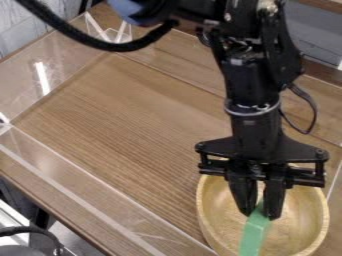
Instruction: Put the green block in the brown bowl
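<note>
One gripper (pixel 258 205), mine, black, pointing downward, its jaws closed on the upper end of the green block (pixel 254 234). One green block, long and narrow, its upper end between my fingers, the remainder extending toward the near side of the bowl, within the rim as seen from this camera; whether its lower end touches the bowl's floor, I cannot tell. One brown bowl (pixel 290 231), round, light brown, directly beneath my gripper, at the near right of the table; its far rim partly hidden behind my fingers. One table (pixel 127 115), wooden, brown, spreading to the left of the bowl and behind it. One clear strip (pixel 94 205), glossy, along the table's near left side, running diagonally toward the bowl. One black cable (pixel 87 38), thick, curving across the upper left, above the table in the view. One thinner cable (pixel 310 108), dark, looped beside my arm on the right. One blue item (pixel 138 10), rounded, at the top, partly covered by my black parts; its nature unclear. One dark object (pixel 30 240), at the lower left corner, cut off by the edge of view, well apart from the bowl. Standing in the way of a full view: my own arm, covering part of the table behind the bowl.
</note>
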Tool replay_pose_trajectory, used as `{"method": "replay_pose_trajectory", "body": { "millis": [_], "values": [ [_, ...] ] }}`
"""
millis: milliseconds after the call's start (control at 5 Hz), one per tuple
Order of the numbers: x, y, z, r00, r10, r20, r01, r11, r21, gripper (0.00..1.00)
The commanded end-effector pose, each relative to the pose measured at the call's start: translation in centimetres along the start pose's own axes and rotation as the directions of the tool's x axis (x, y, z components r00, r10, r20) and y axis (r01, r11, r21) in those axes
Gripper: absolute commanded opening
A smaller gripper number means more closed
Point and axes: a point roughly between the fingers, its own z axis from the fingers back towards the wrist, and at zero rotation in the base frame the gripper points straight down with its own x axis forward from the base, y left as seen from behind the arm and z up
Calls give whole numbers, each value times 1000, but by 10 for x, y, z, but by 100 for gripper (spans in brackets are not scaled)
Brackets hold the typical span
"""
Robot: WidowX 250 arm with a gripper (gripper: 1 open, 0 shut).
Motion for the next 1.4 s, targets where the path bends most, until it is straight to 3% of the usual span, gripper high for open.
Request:
{"method": "replay_pose_trajectory", "body": {
  "millis": [0, 1200],
  "values": [
    [5, -8, 12, 999, -16, 44, 17, 999, -29, 0],
    [6, -5, 16, 999, -1, 35, 1, 1000, -24, 0]
  ]
}}
